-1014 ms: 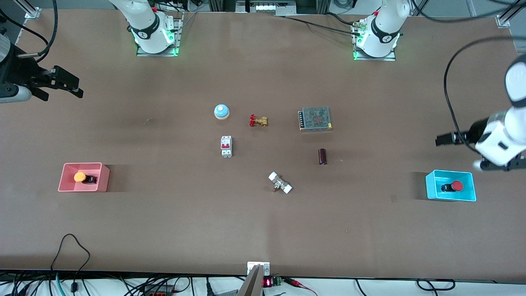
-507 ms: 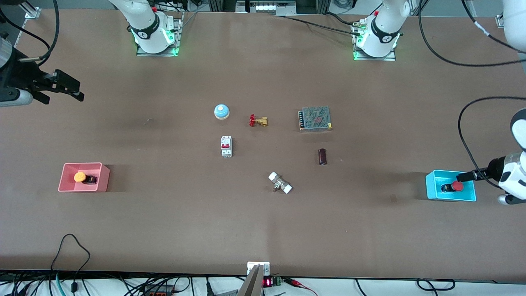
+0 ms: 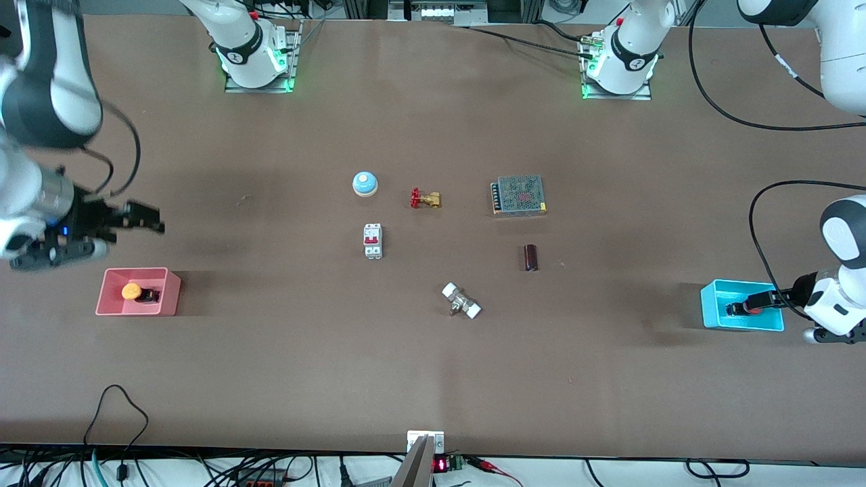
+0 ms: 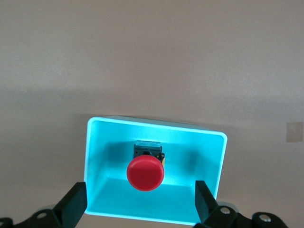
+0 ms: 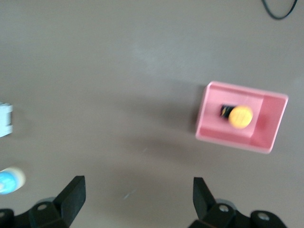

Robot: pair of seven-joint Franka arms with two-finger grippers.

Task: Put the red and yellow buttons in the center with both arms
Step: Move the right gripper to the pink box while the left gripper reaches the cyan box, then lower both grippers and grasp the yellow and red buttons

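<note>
Both grippers have advanced: left gripper (image 3: 752, 306), jaws spread, over the red button (image 4: 145, 173); right gripper (image 3: 139, 218), spread, near the yellow button (image 3: 132, 291).

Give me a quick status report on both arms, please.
Left gripper open over cyan bin, above red-capped push button. Right gripper open, beside pink bin; yellow-capped push button inside.

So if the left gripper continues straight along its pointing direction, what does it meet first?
Probably the round red push button lying inside the cyan plastic bin: the open left gripper is over that bin, its fingers either side of the cap. Depth is uncertain.
</note>
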